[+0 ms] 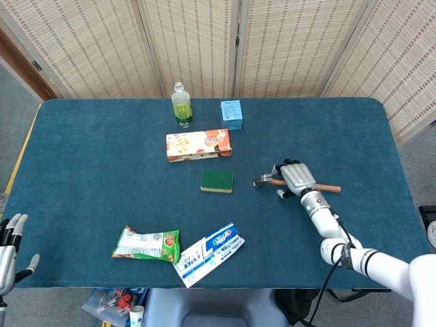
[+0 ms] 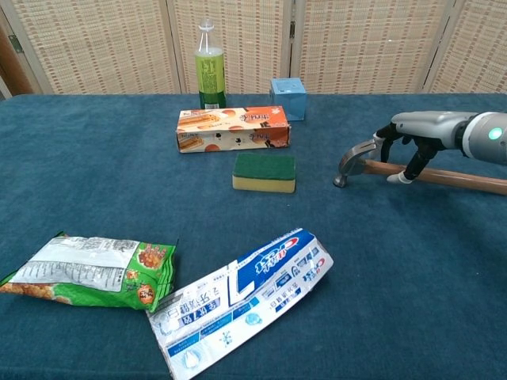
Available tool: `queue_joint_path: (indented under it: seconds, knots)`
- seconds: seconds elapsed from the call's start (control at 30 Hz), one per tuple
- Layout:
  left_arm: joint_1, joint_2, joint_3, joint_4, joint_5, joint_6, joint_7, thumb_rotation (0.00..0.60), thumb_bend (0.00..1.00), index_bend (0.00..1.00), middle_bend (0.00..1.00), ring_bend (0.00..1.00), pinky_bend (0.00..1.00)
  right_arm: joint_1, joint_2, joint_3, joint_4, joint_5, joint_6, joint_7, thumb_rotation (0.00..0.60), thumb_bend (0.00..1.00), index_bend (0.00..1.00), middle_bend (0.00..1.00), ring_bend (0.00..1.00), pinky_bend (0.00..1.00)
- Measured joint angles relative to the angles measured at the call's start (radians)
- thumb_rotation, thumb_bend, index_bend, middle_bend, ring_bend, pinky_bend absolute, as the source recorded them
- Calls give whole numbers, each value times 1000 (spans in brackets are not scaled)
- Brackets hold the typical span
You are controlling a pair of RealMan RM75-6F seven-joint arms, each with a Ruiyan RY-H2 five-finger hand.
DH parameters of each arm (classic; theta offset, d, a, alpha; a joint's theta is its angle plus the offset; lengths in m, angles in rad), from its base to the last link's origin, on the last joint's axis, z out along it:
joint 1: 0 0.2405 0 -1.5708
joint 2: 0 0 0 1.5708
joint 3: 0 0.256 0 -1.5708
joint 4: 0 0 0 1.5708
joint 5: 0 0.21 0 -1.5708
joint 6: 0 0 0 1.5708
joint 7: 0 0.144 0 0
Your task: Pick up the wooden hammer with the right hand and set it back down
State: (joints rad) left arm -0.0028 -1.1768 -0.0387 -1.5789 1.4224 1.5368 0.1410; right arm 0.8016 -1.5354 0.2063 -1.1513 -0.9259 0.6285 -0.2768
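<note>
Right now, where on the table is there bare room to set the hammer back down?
Bare cloth lies right of the wooden hammer toward the table edge, and in front of it, right of the toothpaste box. The far left is bare too. It is crowded mid-table: sponge, cracker box, bottle, blue box.

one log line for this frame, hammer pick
phase: grasp | right hand: at wooden hammer handle near head, fingers closing | hammer: flat on table | left hand: idle
</note>
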Motion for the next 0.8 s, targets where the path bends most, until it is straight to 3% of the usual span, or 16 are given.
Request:
queue_joint_path:
  seconds: [0.3, 0.8]
  knots:
    - [5, -4, -1, 10, -6, -2, -6, 600, 295, 14, 38, 54, 0, 19, -27, -24, 47, 21, -26, 16, 600, 378, 285, 407, 126, 146]
    - [7, -9, -4, 19, -10, -6, -10, 600, 295, 14, 38, 54, 0, 31, -37, -41, 69, 25, -35, 41, 600, 416, 377, 425, 137, 147]
